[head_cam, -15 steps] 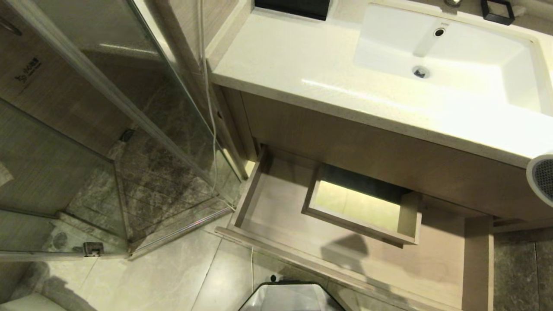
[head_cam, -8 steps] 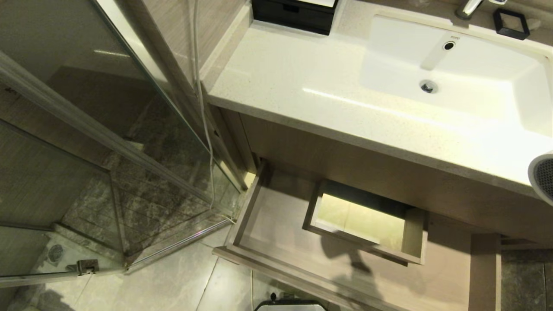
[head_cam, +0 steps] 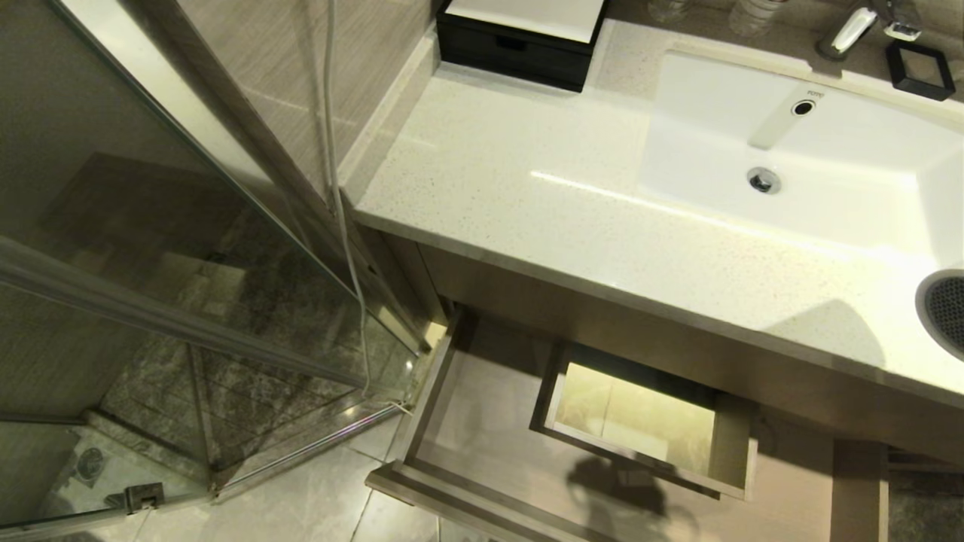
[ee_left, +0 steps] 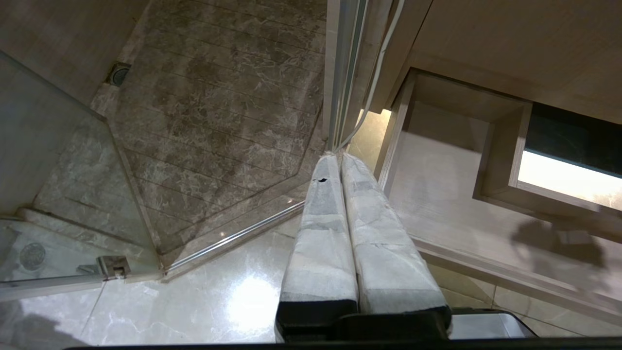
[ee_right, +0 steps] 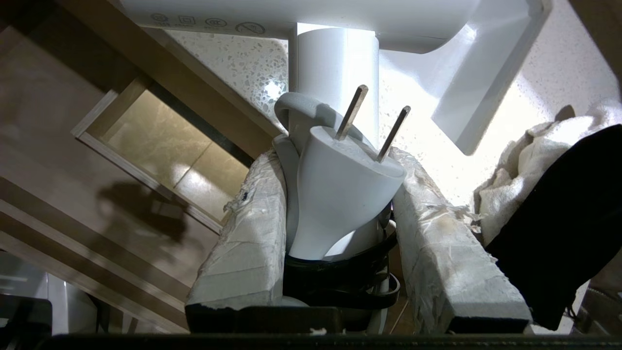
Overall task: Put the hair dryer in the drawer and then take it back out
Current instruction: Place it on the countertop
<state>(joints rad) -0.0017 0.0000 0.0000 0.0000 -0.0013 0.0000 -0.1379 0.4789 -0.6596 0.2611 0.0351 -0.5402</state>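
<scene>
My right pincer (ee_right: pixel 335 194) is clamped partway closed on the small white cylindrical hair dryer (ee_right: pixel 335 73), its taped fingers (ee_right: pixel 243 233) pressing the handle, bundled cord and two-pronged plug (ee_right: pixel 340 194). I see the dryer's round grilled end (head_cam: pixel 945 312) at the right edge, over the speckled cream bench (head_cam: pixel 542 188). Below it, the wide light wood-grain drawer (head_cam: pixel 482 444) stands pulled open. My left pincer (ee_left: pixel 340 163) hangs closed above the floor.

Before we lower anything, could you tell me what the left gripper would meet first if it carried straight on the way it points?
Probably the floor tiles by the shower glass's rail; the left gripper points just outside the drawer, though depth is unclear.
</scene>
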